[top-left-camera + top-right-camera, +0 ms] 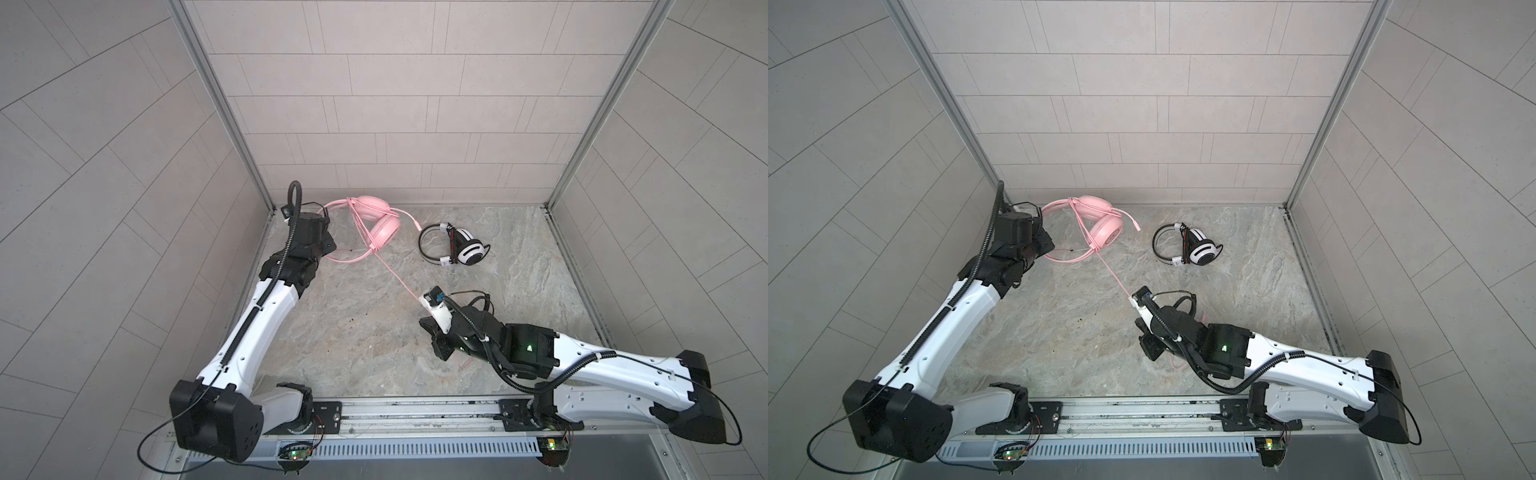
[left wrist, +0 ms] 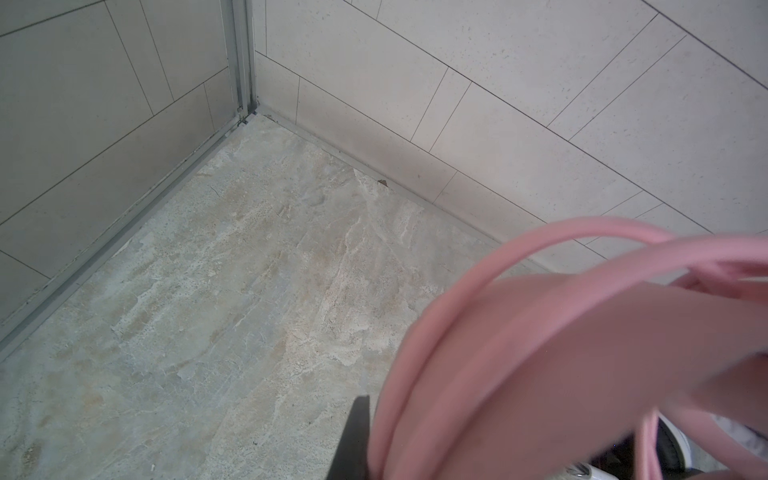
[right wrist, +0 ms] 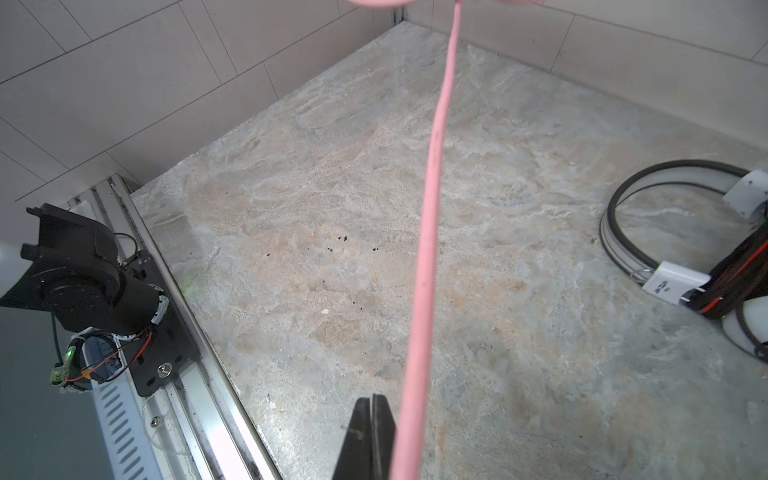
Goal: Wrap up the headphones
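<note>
Lying at the back left of the table, the pink headphones show round cups and looped bands, their pink cable running taut and diagonal toward the right arm. The white-and-black headphones rest further right, well apart, with a thin black band and black-red cord bundled at the cups. The left claw is clamped on the pink headband, which fills the lower right of the left wrist view. The right claw has its jaws together; the cable passes just beside them, and I cannot tell whether it is pinched. The table is mottled grey-beige stone, boxed by pale tiled walls.
</note>
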